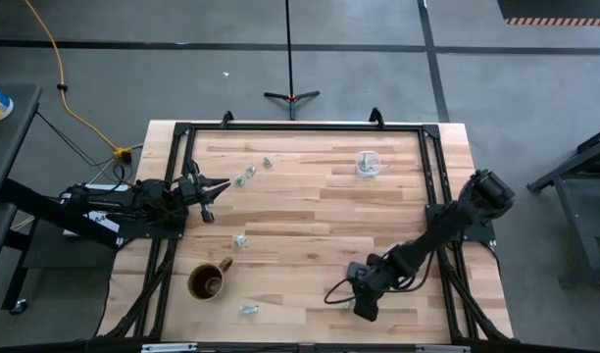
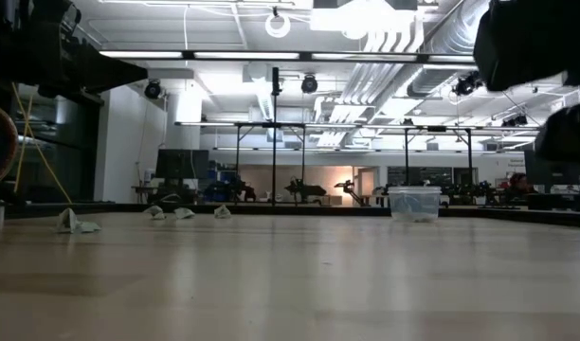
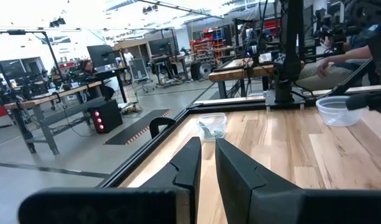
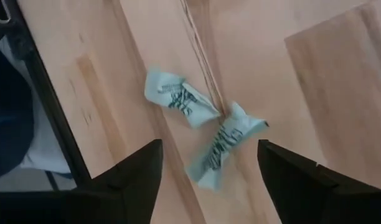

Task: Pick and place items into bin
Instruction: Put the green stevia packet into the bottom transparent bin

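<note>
Small pale green crumpled items lie scattered on the wooden table (image 1: pixel 310 211): three in a row near the far left (image 1: pixel 249 174), one mid-left (image 1: pixel 239 240), one at the near edge (image 1: pixel 248 309). Two more (image 4: pixel 178 98) (image 4: pixel 223 149) lie under my right gripper (image 4: pixel 209 186) (image 1: pixel 357 302), which hovers open above them, its fingers standing on either side of the nearer one. The clear bin (image 1: pixel 368 164) (image 2: pixel 415 203) stands at the far right with bits inside. My left gripper (image 3: pixel 206 152) (image 1: pixel 218 186) waits slightly open at the left edge, pointing toward the bin (image 3: pixel 211 126).
A brown mug (image 1: pixel 210 281) stands near the table's near left corner. A black frame rail (image 1: pixel 432 176) runs around the table. A cable (image 1: pixel 334 291) loops on the wood beside the right gripper. A seated person (image 3: pixel 340 59) shows beyond the table.
</note>
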Controlling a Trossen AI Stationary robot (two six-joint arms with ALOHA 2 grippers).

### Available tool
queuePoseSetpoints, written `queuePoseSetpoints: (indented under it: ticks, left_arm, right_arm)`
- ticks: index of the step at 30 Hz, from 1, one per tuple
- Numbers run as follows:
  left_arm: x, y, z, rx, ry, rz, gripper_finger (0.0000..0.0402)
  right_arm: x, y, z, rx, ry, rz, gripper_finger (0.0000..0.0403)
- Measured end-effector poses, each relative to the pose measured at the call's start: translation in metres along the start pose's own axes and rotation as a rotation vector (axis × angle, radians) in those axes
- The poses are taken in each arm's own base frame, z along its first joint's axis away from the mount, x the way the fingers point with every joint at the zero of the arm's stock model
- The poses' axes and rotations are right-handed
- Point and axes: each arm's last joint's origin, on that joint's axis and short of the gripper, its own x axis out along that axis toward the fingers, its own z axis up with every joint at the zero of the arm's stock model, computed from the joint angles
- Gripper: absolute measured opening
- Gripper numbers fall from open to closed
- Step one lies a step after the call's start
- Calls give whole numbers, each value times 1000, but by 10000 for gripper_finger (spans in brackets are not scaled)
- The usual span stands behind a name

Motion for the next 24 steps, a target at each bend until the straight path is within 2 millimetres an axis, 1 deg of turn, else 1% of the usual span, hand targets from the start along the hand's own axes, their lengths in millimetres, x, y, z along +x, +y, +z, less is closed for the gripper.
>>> queuePoseSetpoints:
  ticks: [3, 6, 13, 16, 24]
  left_arm:
    - [0, 0, 0, -6, 0, 0, 85]
    - [0, 0, 0, -7, 0, 0, 85]
    - [0, 0, 0, -8, -1, 2, 85]
    - [0, 0, 0, -8, -1, 2, 85]
    - [0, 0, 0, -8, -1, 3, 85]
  right_arm:
    - [8, 1, 1, 21, 10, 15, 243]
    - [14, 1, -4, 11, 31, 2, 230]
    - [17, 1, -7, 3, 40, -13, 185]
    - [17, 1, -8, -2, 66, -5, 153]
    - [17, -2, -10, 0, 115, -26, 41]
